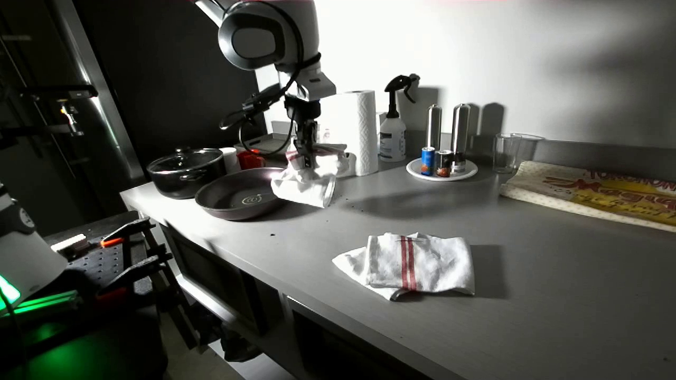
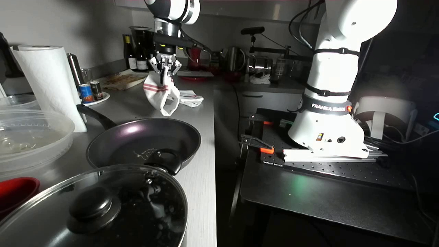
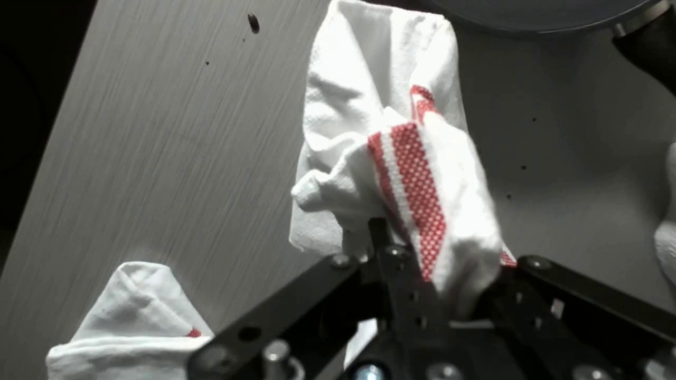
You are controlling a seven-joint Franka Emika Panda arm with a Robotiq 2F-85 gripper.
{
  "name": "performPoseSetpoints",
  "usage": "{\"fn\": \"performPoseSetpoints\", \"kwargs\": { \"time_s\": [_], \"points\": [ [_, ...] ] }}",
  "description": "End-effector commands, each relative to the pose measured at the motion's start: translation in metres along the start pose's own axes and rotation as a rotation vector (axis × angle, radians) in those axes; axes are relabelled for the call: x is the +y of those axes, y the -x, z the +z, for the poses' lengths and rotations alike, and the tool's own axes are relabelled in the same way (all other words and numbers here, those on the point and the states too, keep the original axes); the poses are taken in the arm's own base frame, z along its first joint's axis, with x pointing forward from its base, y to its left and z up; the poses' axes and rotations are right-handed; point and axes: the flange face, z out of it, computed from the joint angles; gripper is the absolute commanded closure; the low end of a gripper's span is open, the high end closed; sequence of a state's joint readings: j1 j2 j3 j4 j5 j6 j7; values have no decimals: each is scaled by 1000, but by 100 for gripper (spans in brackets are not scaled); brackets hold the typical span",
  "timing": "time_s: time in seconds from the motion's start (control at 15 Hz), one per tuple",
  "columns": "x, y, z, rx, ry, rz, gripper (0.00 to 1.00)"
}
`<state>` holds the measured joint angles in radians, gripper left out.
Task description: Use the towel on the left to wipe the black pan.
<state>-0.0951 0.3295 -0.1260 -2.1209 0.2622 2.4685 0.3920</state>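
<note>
Red-striped dish towel (image 1: 306, 187) | Robotiq gripper (image 1: 307, 161) clamps it | frying pan (image 1: 232, 198) lies lower, between gripper and lidded pot (image 1: 182, 179)

There are two red-striped towels (image 1: 438, 266) (image 1: 306, 188), one frying pan (image 1: 237, 195), one pot (image 1: 182, 183) with one glass lid (image 2: 140, 209), one paper roll (image 1: 365, 132), one spray bottle (image 1: 392, 136), one white plate (image 1: 416, 172), two tall metal cylinders (image 1: 434, 126) (image 1: 460, 126), two wine bottles (image 2: 129, 53) (image 2: 141, 61) and one toaster (image 2: 259, 66).

A spray bottle (image 1: 393, 139) stands near a plate (image 1: 413, 170) holding cans (image 1: 428, 161).
</note>
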Motion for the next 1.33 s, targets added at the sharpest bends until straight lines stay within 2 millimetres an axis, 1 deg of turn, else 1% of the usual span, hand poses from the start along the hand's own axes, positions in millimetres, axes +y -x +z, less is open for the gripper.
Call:
{"fn": "performPoseSetpoints", "kwargs": {
  "time_s": [0.0, 0.13, 0.27, 0.4, 0.53, 0.67, 0.8, 1.0, 1.13, 1.27],
  "points": [
    [-3, 38, -51, 93, -48, -59, 97],
    [-13, 54, -70, 134, -57, -108, 97],
    [-27, 73, -81, 155, -55, -164, 97],
    [-42, 95, -84, 164, -45, -222, 97],
    [-57, 116, -81, 162, -26, -284, 97],
    [-72, 138, -72, 155, 0, -343, 97],
    [-86, 158, -56, 138, 37, -403, 97],
    [-101, 185, -27, 118, 102, -482, 97],
    [-107, 197, -3, 103, 148, -524, 97],
    [-111, 202, 19, 98, 191, -554, 97]
  ]
}}
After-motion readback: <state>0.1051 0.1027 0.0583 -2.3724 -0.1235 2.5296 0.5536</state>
